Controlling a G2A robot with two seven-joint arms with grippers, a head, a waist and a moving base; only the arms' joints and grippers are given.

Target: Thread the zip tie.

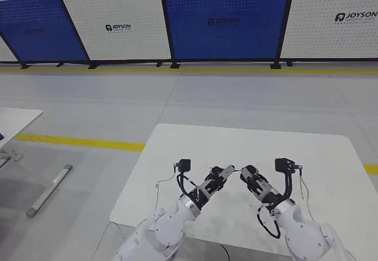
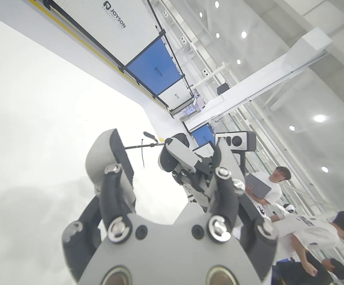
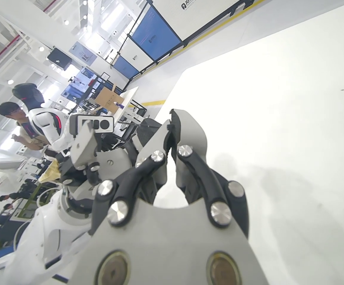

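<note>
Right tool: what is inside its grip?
A thin black zip tie is pinched in the shut right tool; its free length sticks out over the white table. The clamped part is covered by the fingers.

the table (image 1: 319,150), in the lower middle of the top view, has a white, smooth, matt top. the left gripper (image 2: 166,142) shows a dull grey metal plate (image 2: 172,253), glossy steel screws (image 2: 115,229), matt black plastic-looking links (image 2: 112,197) and a rough black pad (image 2: 123,157), and the right gripper (image 3: 170,120) is finished alike. the zip tie (image 2: 139,146) is a thin black strip, seemingly plastic, too small to judge its sheen.
</note>
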